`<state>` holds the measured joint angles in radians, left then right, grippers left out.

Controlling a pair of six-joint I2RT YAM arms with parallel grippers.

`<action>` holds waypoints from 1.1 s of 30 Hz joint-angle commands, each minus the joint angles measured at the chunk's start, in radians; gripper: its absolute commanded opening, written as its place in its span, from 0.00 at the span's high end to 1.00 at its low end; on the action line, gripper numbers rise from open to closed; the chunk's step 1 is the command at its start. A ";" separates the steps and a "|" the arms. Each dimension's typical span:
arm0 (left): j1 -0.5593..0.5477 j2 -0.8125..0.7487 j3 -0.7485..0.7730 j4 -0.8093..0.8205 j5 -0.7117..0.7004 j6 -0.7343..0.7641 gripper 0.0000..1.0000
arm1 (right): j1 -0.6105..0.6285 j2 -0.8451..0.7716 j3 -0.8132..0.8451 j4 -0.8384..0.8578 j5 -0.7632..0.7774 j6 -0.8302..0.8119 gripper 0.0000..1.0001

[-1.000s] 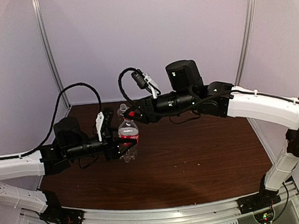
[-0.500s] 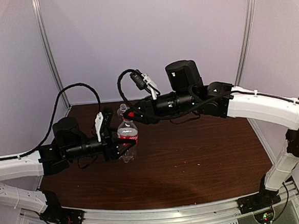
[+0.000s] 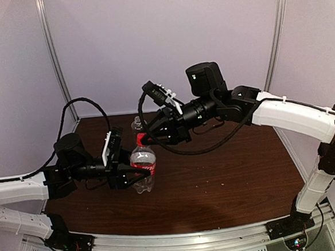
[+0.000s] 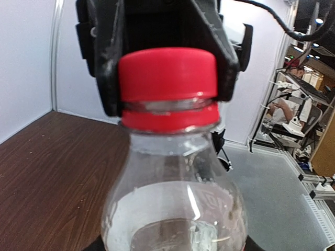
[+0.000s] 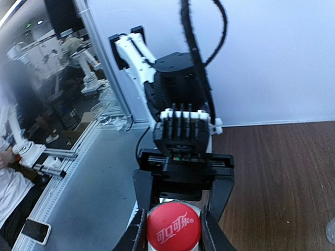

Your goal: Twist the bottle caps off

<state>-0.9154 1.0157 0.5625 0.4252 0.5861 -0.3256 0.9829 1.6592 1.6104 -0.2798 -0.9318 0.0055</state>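
Note:
The bottle with the red label is held upright above the table, and my left gripper is shut on its body from the left. In the left wrist view its clear shoulder fills the lower frame. Its red cap sits on the neck, with my right gripper shut on it from above and to the right. The right wrist view looks down on the cap, with a black finger tight against each side. A plain clear bottle stands just behind, free of both grippers.
The brown table is walled by pale panels at the back and sides. The right arm arches over the table from the right and a black cable loops above the left arm. A metal rail runs along the near edge.
My right gripper has closed fully on the red cap and its wrist has turned. The left gripper and the labelled bottle have shifted slightly toward the near edge.

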 commanded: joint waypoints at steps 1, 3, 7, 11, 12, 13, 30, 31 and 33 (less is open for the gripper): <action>-0.002 0.005 0.004 0.190 0.201 -0.053 0.70 | -0.015 0.073 0.080 -0.149 -0.256 -0.215 0.83; -0.001 0.011 0.001 0.210 0.222 -0.065 0.70 | -0.019 0.086 0.087 -0.167 -0.288 -0.235 0.83; -0.002 0.020 -0.004 0.223 0.223 -0.066 0.70 | -0.025 0.083 0.074 -0.157 -0.294 -0.240 0.82; -0.001 0.032 -0.004 0.227 0.213 -0.062 0.70 | -0.027 0.068 0.056 -0.132 -0.251 -0.208 0.80; -0.001 0.034 -0.004 0.226 0.208 -0.061 0.70 | -0.027 0.063 0.047 -0.119 -0.229 -0.192 0.79; -0.002 0.036 -0.004 0.224 0.203 -0.059 0.70 | -0.027 0.053 0.036 -0.098 -0.194 -0.172 0.78; -0.002 0.026 0.007 0.153 0.060 -0.014 0.70 | -0.021 -0.063 -0.068 -0.007 0.089 0.022 0.31; -0.002 0.025 0.011 0.139 0.041 -0.007 0.70 | -0.019 -0.071 -0.070 -0.007 0.103 0.033 0.29; -0.001 0.024 0.023 0.106 0.009 0.006 0.70 | -0.017 -0.090 -0.072 -0.003 0.136 0.055 0.28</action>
<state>-0.9154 1.0584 0.5465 0.5217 0.6674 -0.3614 0.9627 1.6264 1.5524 -0.2855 -0.8978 0.0051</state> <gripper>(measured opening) 0.548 0.710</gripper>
